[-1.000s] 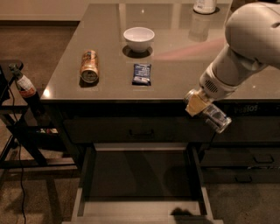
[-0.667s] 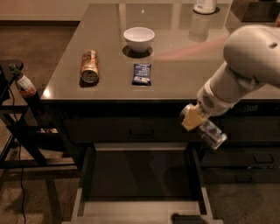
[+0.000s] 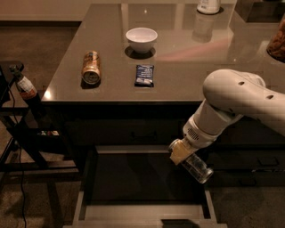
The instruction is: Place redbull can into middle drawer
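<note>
My gripper (image 3: 186, 156) is shut on the redbull can (image 3: 197, 168), a slim silver-grey can held tilted with its shiny top pointing down and right. It hangs below the counter edge, just above the right side of the open middle drawer (image 3: 142, 211), whose dark grey interior is empty. The white arm (image 3: 231, 102) reaches in from the right.
On the counter (image 3: 178, 84) lie an orange-brown can (image 3: 91, 67) on its side, a dark blue snack packet (image 3: 144, 75) and a white bowl (image 3: 141, 39). A white container (image 3: 208, 5) stands at the back. A black stand with a bottle (image 3: 24, 85) is at the left.
The arm has lowered and moved left with the can, from beside the counter edge down to just over the open drawer's right side.
</note>
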`<state>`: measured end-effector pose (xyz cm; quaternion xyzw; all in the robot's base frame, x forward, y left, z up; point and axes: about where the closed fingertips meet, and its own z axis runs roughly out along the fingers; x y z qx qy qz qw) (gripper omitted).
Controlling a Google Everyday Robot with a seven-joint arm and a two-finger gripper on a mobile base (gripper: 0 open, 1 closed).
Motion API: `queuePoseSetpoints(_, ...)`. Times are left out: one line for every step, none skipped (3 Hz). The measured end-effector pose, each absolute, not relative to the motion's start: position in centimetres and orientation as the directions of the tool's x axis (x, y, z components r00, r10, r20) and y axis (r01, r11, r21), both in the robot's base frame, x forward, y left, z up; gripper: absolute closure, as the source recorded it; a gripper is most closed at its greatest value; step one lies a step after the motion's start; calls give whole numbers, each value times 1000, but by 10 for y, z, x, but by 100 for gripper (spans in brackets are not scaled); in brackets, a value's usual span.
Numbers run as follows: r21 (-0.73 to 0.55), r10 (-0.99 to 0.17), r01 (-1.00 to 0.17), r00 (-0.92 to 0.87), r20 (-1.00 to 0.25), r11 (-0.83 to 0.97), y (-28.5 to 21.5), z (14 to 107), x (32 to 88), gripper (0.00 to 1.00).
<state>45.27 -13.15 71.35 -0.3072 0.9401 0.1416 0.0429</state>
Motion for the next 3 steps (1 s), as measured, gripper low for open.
queuePoseSetpoints(248, -567, -590, -808, -163, 769, -127, 706, 450, 100)
queuePoseSetpoints(300, -550, -555, -828, -109, 776, -101, 651, 436, 100)
queuePoseSetpoints(335, -517, -518, -850, -97, 787, -80, 601, 432, 100)
